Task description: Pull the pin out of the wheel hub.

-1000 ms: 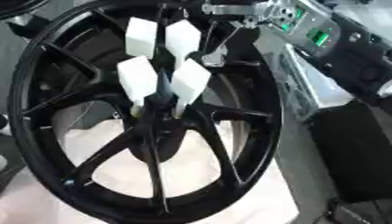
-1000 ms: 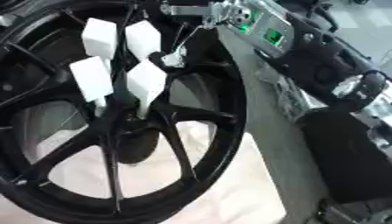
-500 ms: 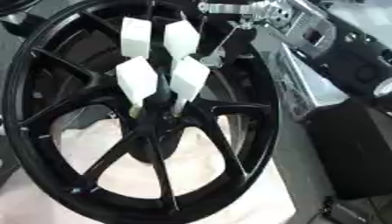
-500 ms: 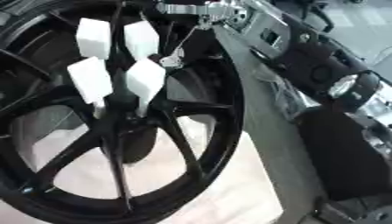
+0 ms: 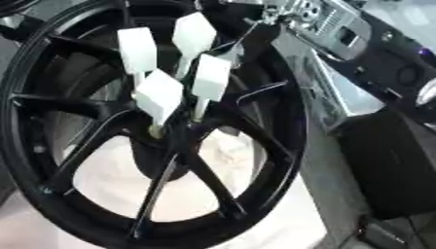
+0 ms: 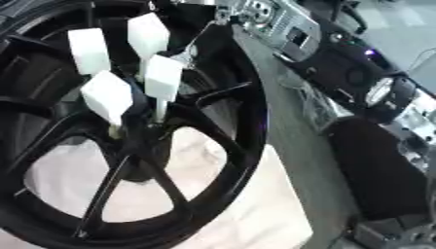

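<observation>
Wheel (image 5: 289, 121) lies flat on white sheet (image 5: 119, 180) on bench (image 6: 289, 146), black spokes meeting at hub (image 5: 174, 138), left of centre in view. Four pins w/ white block heads stand up out of hub: far-left pin (image 5: 138, 50), far-right pin (image 5: 194, 33), near-right pin (image 5: 211, 78), near-left pin (image 5: 159, 95). Thin stems run down from the heads into hub; stem bases show approx. at hub centre for the two near ones, the far two hidden behind those heads. Long axis of each pin is roughly along the wheel axle, i.e. up off the hub face, leaning a bit toward view's top. Right robot hand (image 5: 294, 12) shows only as a silver-black mech. at upper right, above the rim and up-right of the pin cluster, apart from all heads; whether it is released or clenched can't be told, and it grasps no pin as far as visible. Left robot hand not seen in either view. Judgement: right side is nearer; near-right pin is closest to its fingertip, lying down-left from the hand. Reach needs to come down-left over the rim, take a head, then draw out along the stem axis, not sideways, else the stem may bind in hub or knock neighbours, which sit close together. No pin out yet.
</observation>
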